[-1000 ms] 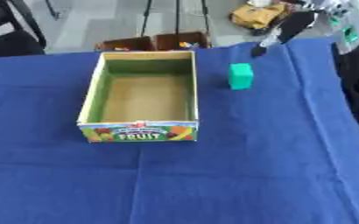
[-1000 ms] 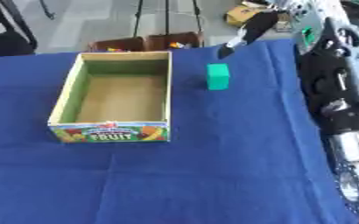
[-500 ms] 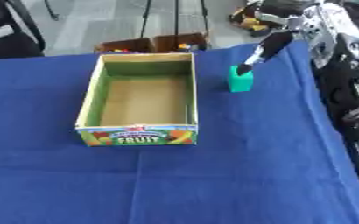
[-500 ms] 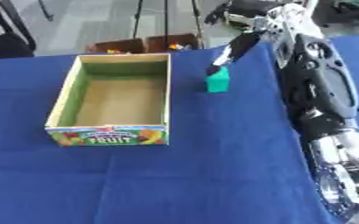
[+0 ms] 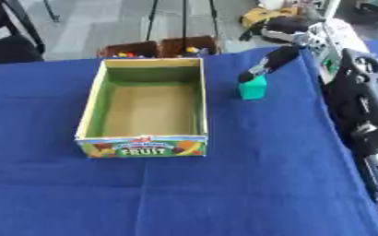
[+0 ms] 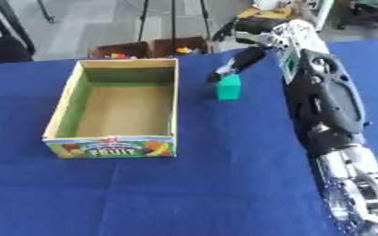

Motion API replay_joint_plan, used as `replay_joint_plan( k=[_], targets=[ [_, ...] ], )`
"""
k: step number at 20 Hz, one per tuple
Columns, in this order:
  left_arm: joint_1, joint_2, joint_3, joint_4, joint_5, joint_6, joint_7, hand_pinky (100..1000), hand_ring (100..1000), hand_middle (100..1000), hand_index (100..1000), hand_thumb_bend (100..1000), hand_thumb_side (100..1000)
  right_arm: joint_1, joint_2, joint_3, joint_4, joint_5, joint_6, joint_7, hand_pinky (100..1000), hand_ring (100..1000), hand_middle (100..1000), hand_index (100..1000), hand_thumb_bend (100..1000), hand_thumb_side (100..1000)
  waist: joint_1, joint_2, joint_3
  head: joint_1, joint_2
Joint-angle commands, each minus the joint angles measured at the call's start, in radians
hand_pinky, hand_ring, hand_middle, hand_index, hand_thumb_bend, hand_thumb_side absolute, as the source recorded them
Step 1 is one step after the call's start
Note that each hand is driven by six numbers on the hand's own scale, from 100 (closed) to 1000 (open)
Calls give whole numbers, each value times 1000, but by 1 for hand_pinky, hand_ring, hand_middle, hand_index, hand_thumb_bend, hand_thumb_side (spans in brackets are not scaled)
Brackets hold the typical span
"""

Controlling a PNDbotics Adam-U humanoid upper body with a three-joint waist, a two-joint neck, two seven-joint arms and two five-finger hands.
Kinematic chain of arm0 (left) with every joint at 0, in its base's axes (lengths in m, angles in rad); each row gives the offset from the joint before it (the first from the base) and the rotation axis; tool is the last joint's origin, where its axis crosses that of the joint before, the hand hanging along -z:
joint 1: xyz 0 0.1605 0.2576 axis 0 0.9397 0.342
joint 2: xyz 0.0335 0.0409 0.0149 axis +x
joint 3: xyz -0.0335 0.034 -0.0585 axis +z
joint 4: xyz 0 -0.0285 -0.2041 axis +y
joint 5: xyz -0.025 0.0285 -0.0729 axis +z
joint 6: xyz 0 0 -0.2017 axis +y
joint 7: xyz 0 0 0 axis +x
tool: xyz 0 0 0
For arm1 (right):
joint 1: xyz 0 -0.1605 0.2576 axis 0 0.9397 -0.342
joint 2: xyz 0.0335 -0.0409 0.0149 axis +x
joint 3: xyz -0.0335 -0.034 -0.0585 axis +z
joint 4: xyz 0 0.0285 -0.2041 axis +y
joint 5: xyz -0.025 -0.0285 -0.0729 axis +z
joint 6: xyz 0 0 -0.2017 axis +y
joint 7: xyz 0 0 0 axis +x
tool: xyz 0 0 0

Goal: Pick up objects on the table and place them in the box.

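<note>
A small green block (image 5: 253, 89) stands on the blue tablecloth, to the right of an open cardboard fruit box (image 5: 146, 104) that holds nothing visible. My right hand (image 5: 269, 62) comes in from the upper right, its black fingers pointing left, nearly level, and held above the green block. The fingers look straight, not curled round the block. My right arm (image 6: 321, 101) runs along the right side of both views. The left hand shows in no view.
Blue cloth (image 5: 224, 184) covers the whole table. Behind the far edge stand two brown crates with small items (image 5: 156, 48) on a grey floor. A dark chair (image 5: 7, 41) is at the far left.
My right hand has come down and to the left from above the far edge until a fingertip is above the green block. The block and box have stayed put; the camera shifted a little.
</note>
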Motion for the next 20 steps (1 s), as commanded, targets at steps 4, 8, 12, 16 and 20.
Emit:
replay_joint_plan(
  k=[4, 8, 12, 16, 20],
  targets=[
    [-10, 5, -1, -18, -10, -2, -7, 624, 716, 805, 991, 100, 1000, -27, -30, -13, 0, 18, -19, 28, 841, 970, 851, 943, 722, 946, 0, -7, 3, -5, -21],
    [-10, 4, -1, -18, -16, -3, -8, 624, 715, 804, 989, 100, 1000, -31, -42, -18, 6, -5, -34, 63, 859, 984, 866, 952, 654, 941, 1, 1, 0, -3, -25],
    [-9, 1, -2, -18, -23, -2, -11, 623, 714, 804, 988, 100, 1000, -39, -52, -17, -3, -19, -40, 96, 860, 986, 877, 969, 588, 926, 2, 8, -3, -2, -27],
    [-10, 0, -4, -18, -26, -2, -11, 623, 714, 804, 986, 100, 1000, -41, -56, -20, -13, -26, -36, 113, 859, 985, 873, 967, 579, 927, 3, 11, -5, 0, -29],
    [-12, 0, -4, -18, -26, -1, -10, 623, 714, 804, 986, 100, 999, -41, -55, -23, -20, -36, -33, 116, 858, 985, 868, 965, 566, 921, 3, 11, -5, -1, -31]
  ],
)
